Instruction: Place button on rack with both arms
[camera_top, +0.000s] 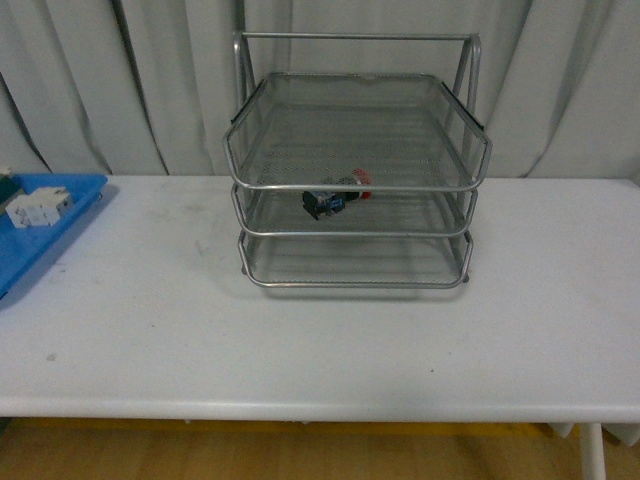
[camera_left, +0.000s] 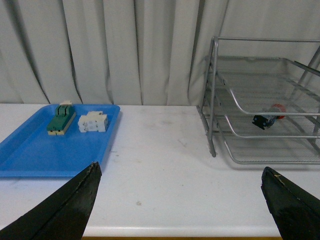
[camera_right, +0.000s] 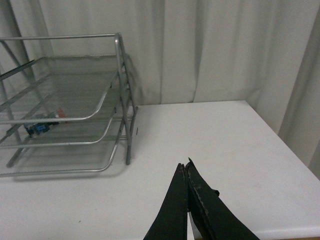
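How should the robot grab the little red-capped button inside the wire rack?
Probably by the boxy dark body of the button, not the round red cap, which could slip. It lies on its side in the middle tier of the rack. Come in level from the open front, since the top tier blocks reaching from above.

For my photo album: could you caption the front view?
Red-capped button lying on the middle tier of a silver wire rack on a white table.

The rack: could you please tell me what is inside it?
The rack holds the button on its middle tier. Top and bottom tiers look empty, though the mesh veils the back corners.
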